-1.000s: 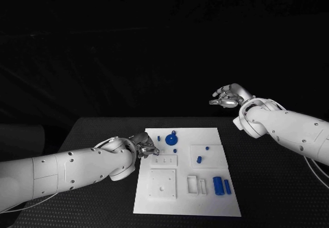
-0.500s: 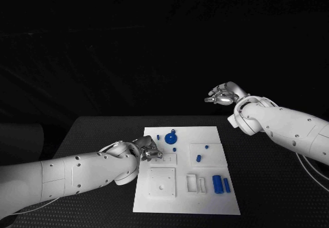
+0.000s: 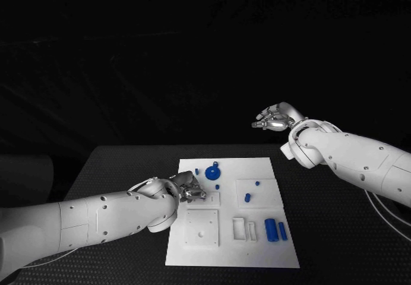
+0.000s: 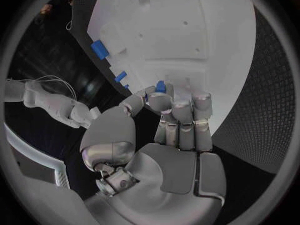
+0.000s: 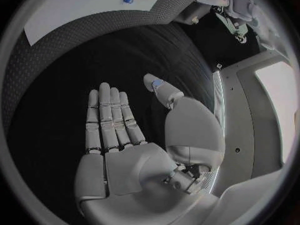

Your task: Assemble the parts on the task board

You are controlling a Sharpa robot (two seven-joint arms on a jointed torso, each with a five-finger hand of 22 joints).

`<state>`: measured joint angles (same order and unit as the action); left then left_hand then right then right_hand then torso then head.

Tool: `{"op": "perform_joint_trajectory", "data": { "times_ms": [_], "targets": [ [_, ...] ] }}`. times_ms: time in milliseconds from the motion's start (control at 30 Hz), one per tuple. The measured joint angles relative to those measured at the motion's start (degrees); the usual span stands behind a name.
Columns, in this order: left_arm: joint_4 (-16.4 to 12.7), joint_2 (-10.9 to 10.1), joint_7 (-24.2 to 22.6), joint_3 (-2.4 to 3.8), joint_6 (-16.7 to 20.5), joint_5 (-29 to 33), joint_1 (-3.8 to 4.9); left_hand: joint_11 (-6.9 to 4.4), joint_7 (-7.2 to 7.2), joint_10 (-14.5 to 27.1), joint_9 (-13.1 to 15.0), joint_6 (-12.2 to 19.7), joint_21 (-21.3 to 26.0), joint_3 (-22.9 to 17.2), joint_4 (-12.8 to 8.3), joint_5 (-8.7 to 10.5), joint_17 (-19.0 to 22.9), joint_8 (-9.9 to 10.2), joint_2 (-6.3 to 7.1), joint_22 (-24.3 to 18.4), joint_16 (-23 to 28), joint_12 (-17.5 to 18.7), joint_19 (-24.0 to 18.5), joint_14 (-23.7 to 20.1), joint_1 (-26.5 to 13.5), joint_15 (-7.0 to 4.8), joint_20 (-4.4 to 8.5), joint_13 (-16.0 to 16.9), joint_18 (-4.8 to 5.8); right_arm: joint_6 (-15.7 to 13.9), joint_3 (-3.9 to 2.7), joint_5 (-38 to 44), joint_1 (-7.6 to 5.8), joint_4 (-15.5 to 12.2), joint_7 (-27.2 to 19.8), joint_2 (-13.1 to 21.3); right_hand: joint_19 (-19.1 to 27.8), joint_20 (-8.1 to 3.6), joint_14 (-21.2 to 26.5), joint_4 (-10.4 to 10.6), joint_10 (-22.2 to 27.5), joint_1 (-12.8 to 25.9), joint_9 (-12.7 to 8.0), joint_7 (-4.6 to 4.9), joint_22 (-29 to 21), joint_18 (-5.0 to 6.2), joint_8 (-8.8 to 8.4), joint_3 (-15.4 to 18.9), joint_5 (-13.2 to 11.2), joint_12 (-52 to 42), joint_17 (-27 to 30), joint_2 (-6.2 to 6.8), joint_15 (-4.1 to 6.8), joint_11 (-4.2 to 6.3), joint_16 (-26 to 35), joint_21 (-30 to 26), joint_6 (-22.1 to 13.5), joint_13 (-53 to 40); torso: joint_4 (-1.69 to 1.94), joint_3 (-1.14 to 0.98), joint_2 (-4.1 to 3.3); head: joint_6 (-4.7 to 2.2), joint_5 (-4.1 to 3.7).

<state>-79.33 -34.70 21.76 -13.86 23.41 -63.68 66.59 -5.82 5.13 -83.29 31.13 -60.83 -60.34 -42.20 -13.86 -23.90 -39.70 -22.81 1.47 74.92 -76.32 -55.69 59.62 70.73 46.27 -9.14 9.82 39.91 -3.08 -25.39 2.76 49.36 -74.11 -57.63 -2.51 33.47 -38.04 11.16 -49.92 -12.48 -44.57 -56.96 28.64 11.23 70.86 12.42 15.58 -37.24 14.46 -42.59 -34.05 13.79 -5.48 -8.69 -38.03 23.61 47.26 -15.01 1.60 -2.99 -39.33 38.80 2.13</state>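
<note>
2 robot hands show: the left robot hand (image 3: 187,187) pinches a small blue part (image 4: 160,86) over the task board's (image 3: 257,249) left edge, while the right robot hand (image 3: 274,118) hangs beyond the black tabletop (image 3: 342,237), fingers spread, holding nothing.

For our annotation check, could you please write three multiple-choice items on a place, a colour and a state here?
1. Where is the round part? A) board's far end B) board's near end C) off the board
2. What colour are the parts? A) red B) blue C) green
3. How is the right hand? A) holding a part B) pressing the board C) open, raised
Answers: 1 A, it lies by the far edge; 2 B, all blue; 3 C, fingers apart, empty.
</note>
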Motion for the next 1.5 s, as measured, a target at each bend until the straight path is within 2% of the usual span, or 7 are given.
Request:
{"op": "perform_joint_trajectory", "data": {
  "times_ms": [400, 500, 600, 1233, 1500],
  "targets": [
    [1.0, 0.8, 0.1, 0.01, -1.1, -0.1, -0.45, 0.02, -0.05, 0.0, 0.0, 0.0, -0.2, 0.0, 0.3, 1.11, 0.2, 0.0, -0.39, 0.0, -0.5, -0.2, 0.0, 0.0, -0.4, -0.01, 0.00, 0.0, 0.01, 0.3, 0.00, -0.2, 0.00, -0.3, 0.0, 0.0, 0.0, 0.00, 0.0, 0.2, 0.0, -0.2, -0.1, -0.01, 0.2, 0.00, 0.00, 0.2, 0.9, 0.0, 0.3, -0.22, -0.37, 0.00, 0.2, -0.3, 0.0, 0.8, 0.01, 0.00, -0.02, -0.18, -0.15],
    [1.2, 0.8, 0.1, 0.01, -1.4, -0.1, -0.46, 0.08, -0.05, 0.1, 0.0, 0.0, -0.2, 0.0, 0.3, 1.38, 0.2, 0.0, -0.55, 0.0, -0.5, -0.5, 0.0, 0.0, -0.5, -0.01, -0.01, 0.0, 0.01, 0.4, 0.00, -0.2, 0.00, -0.5, 0.0, 0.0, 0.1, 0.11, 0.0, 0.2, 0.0, -0.2, -0.1, -0.01, 0.2, 0.00, 0.00, 0.2, 1.1, 0.0, 0.3, -0.22, -0.37, 0.00, 0.2, -0.6, 0.0, 1.0, 0.03, 0.00, -0.02, -0.11, -0.14],
    [1.5, 0.8, 0.2, 0.01, -1.5, -0.2, -0.46, -0.13, -0.05, 0.3, 0.0, -0.1, -0.2, 0.0, 0.6, 2.43, 0.3, 0.0, -0.81, 0.0, -0.9, -0.7, 0.0, -0.2, -0.7, -0.23, 0.00, 0.0, 0.01, 0.4, 0.00, -0.2, 0.00, -0.7, -0.1, 0.0, 0.2, 0.20, 0.0, 0.2, 0.0, -0.2, -0.2, -0.02, 0.2, 0.01, 0.00, 0.2, 1.3, 0.0, 0.4, -0.22, -0.37, 0.00, 0.2, -0.6, 0.0, 1.1, 0.05, 0.01, -0.02, -0.09, -0.15],
    [2.1, 1.4, 0.6, 0.01, -2.0, -0.5, -0.48, -0.22, -0.05, 0.4, 0.1, -0.1, -0.7, 0.0, 1.4, 4.67, 0.8, -0.1, -1.74, 0.0, -1.3, -1.3, 0.0, -0.3, -1.6, -0.32, 0.00, 0.0, 0.02, 0.5, 0.00, -0.3, -0.01, -1.3, -0.1, 0.1, 0.3, 0.34, 0.2, 0.3, 0.0, -0.2, -0.3, -0.06, 0.4, 0.01, 0.00, 0.3, 2.0, 0.0, 0.5, -0.22, -0.56, 0.00, 0.2, -1.0, 0.0, 1.8, 0.10, 0.07, -0.07, -0.15, -0.32],
    [2.4, 1.7, 0.8, 0.01, -2.0, -0.7, -0.48, -0.24, -0.05, 0.6, 1.6, -0.1, -0.7, 0.0, 1.4, 5.34, 0.9, -0.1, -1.74, 0.0, -1.3, -1.3, 0.0, -0.4, -1.6, -0.40, 0.00, -0.1, 0.02, 0.6, 0.00, -0.4, -0.01, -1.4, -0.1, 0.1, 0.4, 0.40, 0.2, 0.3, 0.0, -0.2, -0.4, -0.06, 0.5, 0.00, 0.00, 0.3, 2.4, 0.0, 0.5, -0.22, -0.56, -0.01, 0.4, -1.0, 0.0, 2.1, 0.10, 0.07, -0.07, -0.15, -0.37]
  ]
}}
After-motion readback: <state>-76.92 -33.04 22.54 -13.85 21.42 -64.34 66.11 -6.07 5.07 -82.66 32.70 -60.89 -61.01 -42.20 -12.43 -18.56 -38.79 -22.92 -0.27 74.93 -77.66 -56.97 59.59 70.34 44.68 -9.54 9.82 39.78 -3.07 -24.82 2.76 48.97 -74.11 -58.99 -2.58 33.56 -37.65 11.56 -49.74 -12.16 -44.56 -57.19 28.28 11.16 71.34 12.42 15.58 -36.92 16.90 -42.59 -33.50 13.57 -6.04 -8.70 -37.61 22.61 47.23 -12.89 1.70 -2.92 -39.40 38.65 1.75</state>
